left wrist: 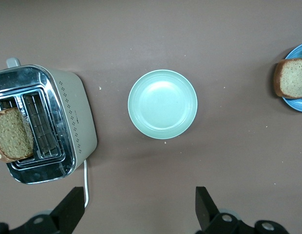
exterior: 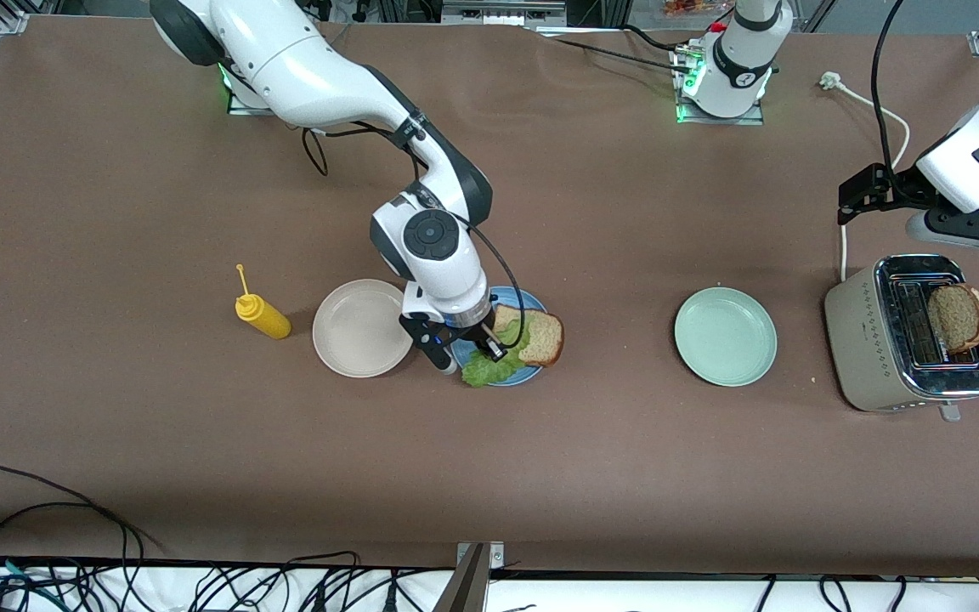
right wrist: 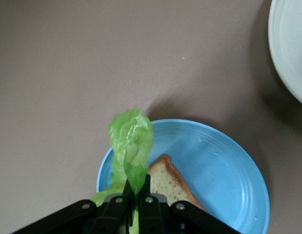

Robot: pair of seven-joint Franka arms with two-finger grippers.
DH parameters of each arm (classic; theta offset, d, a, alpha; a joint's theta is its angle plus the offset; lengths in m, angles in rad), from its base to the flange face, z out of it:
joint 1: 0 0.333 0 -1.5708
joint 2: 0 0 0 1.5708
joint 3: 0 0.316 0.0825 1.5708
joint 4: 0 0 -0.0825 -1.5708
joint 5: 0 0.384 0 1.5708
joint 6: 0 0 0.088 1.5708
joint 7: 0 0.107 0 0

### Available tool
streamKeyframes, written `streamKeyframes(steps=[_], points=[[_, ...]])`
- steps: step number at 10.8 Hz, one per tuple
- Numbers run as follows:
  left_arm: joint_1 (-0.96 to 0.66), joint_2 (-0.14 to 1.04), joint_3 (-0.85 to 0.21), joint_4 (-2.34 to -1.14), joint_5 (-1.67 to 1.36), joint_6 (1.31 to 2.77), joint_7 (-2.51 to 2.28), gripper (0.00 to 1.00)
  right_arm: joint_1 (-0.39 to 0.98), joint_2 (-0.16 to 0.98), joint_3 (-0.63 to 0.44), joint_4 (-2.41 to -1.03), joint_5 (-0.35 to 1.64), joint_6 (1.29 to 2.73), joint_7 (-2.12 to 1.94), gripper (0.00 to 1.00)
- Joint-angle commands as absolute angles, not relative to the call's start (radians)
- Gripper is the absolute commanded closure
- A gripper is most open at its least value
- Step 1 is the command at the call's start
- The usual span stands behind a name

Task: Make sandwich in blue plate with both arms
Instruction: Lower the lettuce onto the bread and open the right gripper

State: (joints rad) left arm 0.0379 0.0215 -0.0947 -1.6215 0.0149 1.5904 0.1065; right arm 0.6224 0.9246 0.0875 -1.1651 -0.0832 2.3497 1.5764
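Brown table (exterior: 200, 442) carries the whole set-up; both arms are based along its robot edge.

Right arm (exterior: 311, 68) reaches down over the blue plate (exterior: 532, 302). Left arm (exterior: 978, 161) waits, raised above the table at its own end, near the toaster.

Toaster (exterior: 868, 340), beige with a chrome top, stands at the left arm's end of the table. One slice of bread (exterior: 957, 317) stands in a slot, leaning out toward the toaster's outer edge.

Three plates lie in a row. The mint-green plate (exterior: 725, 336) is between toaster and blue plate, apart from both. The beige-white plate (exterior: 360, 327) lies just beside the blue plate, toward the right arm's end. The blue plate sits between them.

On the blue plate: a second bread slice (exterior: 545, 336) lies over the rim on the side toward the mint-green plate. The lettuce leaf (right wrist: 131, 141) is over the plate's camera-side edge; whether its lower end touches the plate I cannot tell, since the tool covers it.

Yellow squeeze bottle (exterior: 262, 314) lies tilted on the table, farther toward the right arm's end than the beige-white plate.

Right tool (right wrist: 136, 195): fingers pinched together on the lettuce leaf, over the blue plate.

Left tool (left wrist: 140, 207): fingers spread wide, nothing between them, over bare table between the toaster and the mint-green plate.
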Motion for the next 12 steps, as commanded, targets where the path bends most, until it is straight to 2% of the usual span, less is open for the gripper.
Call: streamKeyframes(steps=[1, 2, 3, 4, 7, 12], points=[[0.043, 0.031, -0.098, -1.595, 0.006, 1.569, 0.106, 0.0, 0.669, 0.96, 0.057, -1.121, -0.107, 2.368, 1.611, 1.0], [0.043, 0.031, -0.098, -1.595, 0.006, 1.569, 0.106, 0.0, 0.669, 0.96, 0.057, -1.121, -0.107, 2.368, 1.611, 0.81], [0.044, 0.031, -0.098, -1.597, 0.005, 1.568, 0.107, 0.0, 0.675, 0.96, 0.057, -1.121, -0.109, 2.367, 1.611, 0.22], [0.044, 0.031, -0.098, -1.595, 0.005, 1.566, 0.107, 0.0, 0.689, 0.96, 0.054, -1.123, -0.13, 2.365, 1.608, 0.0], [0.044, 0.031, -0.098, -1.595, 0.005, 1.566, 0.107, 0.0, 0.672, 0.95, 0.051, -1.134, -0.198, 2.336, 1.483, 0.0], [0.044, 0.031, -0.098, -1.595, 0.008, 1.566, 0.107, 0.0, 0.646, 0.896, 0.051, -1.134, -0.189, 2.177, 1.198, 0.0]])
